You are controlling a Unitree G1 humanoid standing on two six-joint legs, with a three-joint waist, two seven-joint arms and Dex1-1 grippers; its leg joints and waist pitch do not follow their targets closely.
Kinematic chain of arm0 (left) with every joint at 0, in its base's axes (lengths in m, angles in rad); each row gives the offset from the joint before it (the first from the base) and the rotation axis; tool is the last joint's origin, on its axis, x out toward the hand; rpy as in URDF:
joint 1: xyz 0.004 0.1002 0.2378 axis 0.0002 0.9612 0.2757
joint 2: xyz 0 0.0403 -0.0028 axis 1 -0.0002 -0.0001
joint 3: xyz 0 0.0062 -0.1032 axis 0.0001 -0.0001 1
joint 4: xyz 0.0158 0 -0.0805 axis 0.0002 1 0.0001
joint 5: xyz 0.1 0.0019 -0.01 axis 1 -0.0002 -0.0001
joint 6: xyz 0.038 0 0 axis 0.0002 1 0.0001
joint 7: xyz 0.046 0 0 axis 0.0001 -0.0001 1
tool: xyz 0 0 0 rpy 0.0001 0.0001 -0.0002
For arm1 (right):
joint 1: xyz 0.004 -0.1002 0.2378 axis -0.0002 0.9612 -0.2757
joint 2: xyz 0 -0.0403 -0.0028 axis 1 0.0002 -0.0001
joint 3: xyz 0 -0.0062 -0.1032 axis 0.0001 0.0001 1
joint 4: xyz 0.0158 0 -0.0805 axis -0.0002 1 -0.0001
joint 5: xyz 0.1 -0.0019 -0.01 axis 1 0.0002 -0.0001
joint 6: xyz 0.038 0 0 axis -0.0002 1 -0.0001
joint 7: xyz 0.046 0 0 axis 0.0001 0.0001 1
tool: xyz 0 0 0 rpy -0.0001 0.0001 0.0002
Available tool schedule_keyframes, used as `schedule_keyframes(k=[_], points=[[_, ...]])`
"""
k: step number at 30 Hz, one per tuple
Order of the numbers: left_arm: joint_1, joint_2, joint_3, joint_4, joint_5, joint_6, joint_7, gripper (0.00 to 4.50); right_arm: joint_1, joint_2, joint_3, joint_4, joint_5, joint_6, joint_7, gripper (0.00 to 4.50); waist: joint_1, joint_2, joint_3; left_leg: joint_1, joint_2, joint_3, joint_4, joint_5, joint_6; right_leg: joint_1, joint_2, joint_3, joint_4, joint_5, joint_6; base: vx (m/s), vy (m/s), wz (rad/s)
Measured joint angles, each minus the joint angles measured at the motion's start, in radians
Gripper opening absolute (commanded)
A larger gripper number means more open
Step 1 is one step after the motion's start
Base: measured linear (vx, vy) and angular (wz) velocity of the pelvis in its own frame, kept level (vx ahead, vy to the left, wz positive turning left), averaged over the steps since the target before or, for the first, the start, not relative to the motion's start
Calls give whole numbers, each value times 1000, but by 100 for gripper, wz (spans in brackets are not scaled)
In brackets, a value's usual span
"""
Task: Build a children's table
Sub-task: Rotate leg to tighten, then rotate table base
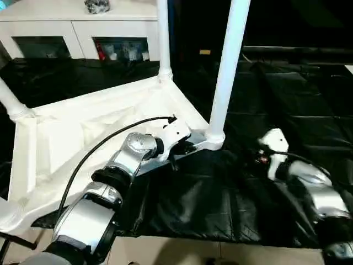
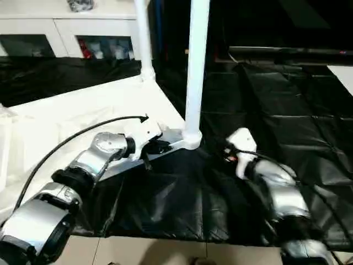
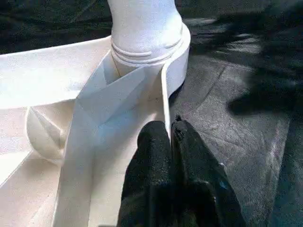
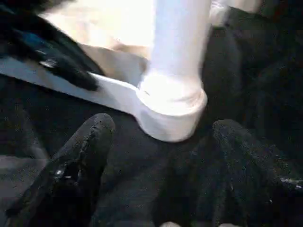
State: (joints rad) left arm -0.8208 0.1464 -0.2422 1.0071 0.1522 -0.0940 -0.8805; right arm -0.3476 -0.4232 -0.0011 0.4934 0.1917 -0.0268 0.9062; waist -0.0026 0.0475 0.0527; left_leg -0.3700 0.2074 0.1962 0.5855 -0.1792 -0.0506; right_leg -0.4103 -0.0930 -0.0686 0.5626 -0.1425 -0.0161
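Tabletop (image 1: 66,138) inverted on black sheet (image 1: 231,204). Left gripper (image 3: 170,130) pinches its rim beside corner socket (image 3: 177,52); right gripper (image 4: 161,127) spread wide, empty, facing nearest leg (image 4: 182,38).

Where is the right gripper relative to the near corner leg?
In the left eye view the right gripper sits over the black sheet, just right of the near corner leg in the tabletop, open and apart from it.

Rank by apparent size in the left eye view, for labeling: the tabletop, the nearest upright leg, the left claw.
1. Tabletop
2. Nearest upright leg
3. Left claw, though it sits closer to the camera.
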Motion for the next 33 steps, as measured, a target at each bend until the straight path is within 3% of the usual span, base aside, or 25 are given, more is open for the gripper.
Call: schedule_keyframes(k=[8, 9, 11, 13, 17, 18, 21, 23, 26, 28, 33], points=[[5, 19, -17, 0, -2, -44, -51, 0, 3, 9, 27, -57, 1, 20, 23, 373, 9, 1, 0, -1, 0, 0, 0, 0, 0, 0, 0, 0, 0, 1, -1, 0, 0, 0], [5, 20, -8, 0, -11, -34, -60, 27, 3, 15, 40, -77, 6, 29, 32, 383, 9, 1, 0, -1, 0, 0, 0, 0, 0, 0, 0, 0, 0, 1, -1, 0, 0, 0], [5, 21, 4, -1, -26, -15, -77, 27, 3, 25, 60, -111, 12, 43, 48, 383, 9, 1, 0, -1, 0, 0, 0, 0, 0, 0, 0, 0, 0, 1, -1, 0, 0, 0], [5, 29, 25, -15, -54, 12, -106, 63, 3, 31, 82, -144, 12, 56, 64, 386, 9, 1, 0, -2, 0, 0, -1, 0, 0, -1, 0, 0, 0, 1, -1, 0, 0, 0], [10, 72, 58, -113, -122, 75, -190, 68, 2, 56, 91, -148, 12, 66, 62, 386, 10, 1, 0, -3, 0, 0, -1, 0, 0, -3, 0, 0, 0, 1, -2, 0, 0, 0], [19, 88, 65, -145, -136, 87, -211, 95, 1, 58, 93, -148, 12, 67, 62, 386, 10, 1, 0, -3, 0, 0, -1, 0, 0, -3, -1, 0, 1, 1, -2, 0, 0, 0], [70, 144, 68, -231, -162, 157, -289, 106, -8, 68, 97, -147, 12, 76, 62, 386, 9, 0, 1, -3, 0, 1, -1, -1, -1, -4, -1, 1, 3, 1, -2, 0, 0, 0], [130, 223, 48, -339, -179, 236, -378, 140, -41, 106, 105, -122, 10, 81, 47, 386, 1, -2, 2, -3, 1, 2, 0, -2, -3, -9, -1, 2, 9, 1, -1, 0, 0, 0], [185, 314, 26, -432, -179, 320, -477, 147, -99, 160, 114, -60, 4, 85, 1, 386, 6, -7, 3, -1, 2, 2, 0, -2, -5, -12, 0, 2, 16, -2, 3, 0, 0, 0], [224, 361, 10, -469, -176, 357, -517, 179, -163, 216, 122, 21, -10, 89, -47, 386, 7, -7, 3, 0, 2, 1, 0, -2, -5, -11, 0, 2, 17, -2, 3, 0, 0, 0], [239, 376, -6, -451, -143, 354, -502, 198, -277, 305, 129, 172, -47, 78, -140, 386, 10, -12, 5, 0, 1, 1, 0, 2, -10, -9, 0, 4, 17, -2, 3, 0, 0, 0]])
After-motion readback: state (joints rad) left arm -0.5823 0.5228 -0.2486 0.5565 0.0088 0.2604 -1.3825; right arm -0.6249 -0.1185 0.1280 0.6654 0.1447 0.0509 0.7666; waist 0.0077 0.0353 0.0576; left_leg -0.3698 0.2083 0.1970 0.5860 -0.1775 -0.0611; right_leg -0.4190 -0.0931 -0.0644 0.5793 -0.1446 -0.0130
